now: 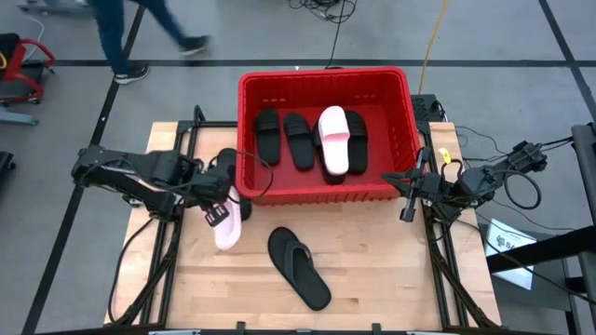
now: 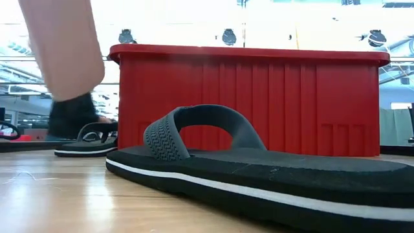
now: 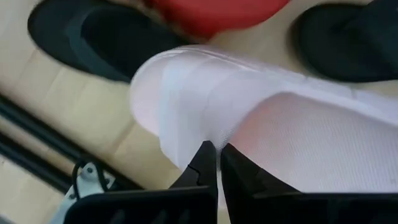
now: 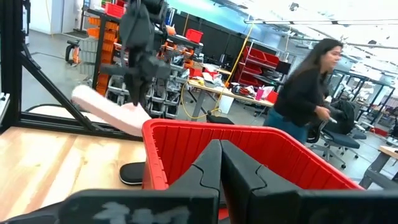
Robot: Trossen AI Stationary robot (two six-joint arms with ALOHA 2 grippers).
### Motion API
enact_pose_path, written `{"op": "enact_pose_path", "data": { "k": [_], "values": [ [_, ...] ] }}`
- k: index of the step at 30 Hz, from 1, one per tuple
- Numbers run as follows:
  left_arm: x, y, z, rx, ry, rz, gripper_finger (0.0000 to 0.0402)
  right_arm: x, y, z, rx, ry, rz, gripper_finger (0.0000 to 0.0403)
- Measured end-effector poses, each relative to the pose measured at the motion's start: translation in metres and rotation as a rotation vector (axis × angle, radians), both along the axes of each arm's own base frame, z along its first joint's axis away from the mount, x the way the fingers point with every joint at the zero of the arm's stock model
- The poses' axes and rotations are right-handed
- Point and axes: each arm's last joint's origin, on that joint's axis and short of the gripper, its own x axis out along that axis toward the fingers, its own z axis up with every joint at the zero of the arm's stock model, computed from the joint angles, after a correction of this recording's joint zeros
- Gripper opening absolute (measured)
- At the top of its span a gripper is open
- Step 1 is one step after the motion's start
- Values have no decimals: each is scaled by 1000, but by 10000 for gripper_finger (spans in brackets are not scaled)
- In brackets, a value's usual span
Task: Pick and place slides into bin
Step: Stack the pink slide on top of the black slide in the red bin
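Note:
The red bin [image 1: 247, 140] stands at the table's far middle and holds four black slides [image 1: 298, 140] and one pink slide [image 1: 332, 140]. My left gripper [image 1: 219, 212] is shut on a second pink slide [image 1: 229, 231], held off the table to the left of the bin's near left corner. That slide also shows in the right wrist view [image 4: 109, 112] and the low view [image 2: 61, 52]. A black thong slide [image 1: 298, 268] lies sole-down on the table in front of the bin. Another black slide [image 1: 226, 163] lies by the bin's left wall. My right gripper [image 1: 407, 197] is shut and empty beside the bin's near right corner. My left gripper pinches a thin edge of the pink slide [image 3: 211, 134] between its two fingers, where the smooth band meets the textured face. The fingers come from above, pointing down. The slide is lifted clear of the table and tilted, stretching out toward the table's near side [image 4: 84, 99].
The bin's thick rim [image 2: 246, 53] rises well above the table. Dark frame rails [image 1: 177, 270] run along both table sides. One person [image 1: 140, 37] walks on the floor beyond the far left edge. Bare wood [image 1: 391, 270] lies at the near right.

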Motion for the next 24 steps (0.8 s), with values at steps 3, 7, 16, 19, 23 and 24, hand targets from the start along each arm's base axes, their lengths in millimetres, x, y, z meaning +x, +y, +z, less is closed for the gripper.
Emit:
{"op": "enact_pose_path", "data": {
  "k": [3, 7, 16, 19, 23, 24],
  "values": [
    [-1, -2, 21, -16, -76, 21, 0, 0, 0, 0, 10, -3, 0, 0],
    [-4, -1, 45, -36, -166, 35, 0, 0, 0, 0, 11, -3, 0, 0],
    [-11, 1, 78, -44, -286, 35, 0, 0, 0, 0, 13, -4, 1, 0],
    [-14, 2, 87, -45, -328, 34, 0, 0, 0, 0, 13, -4, 1, 0],
    [-11, 4, 93, 38, -363, 38, 0, 1, 0, 0, 12, -1, 1, 0],
    [-9, 4, 94, 72, -367, 26, 0, 1, 0, 0, 13, -1, 1, 0]
  ]
}}
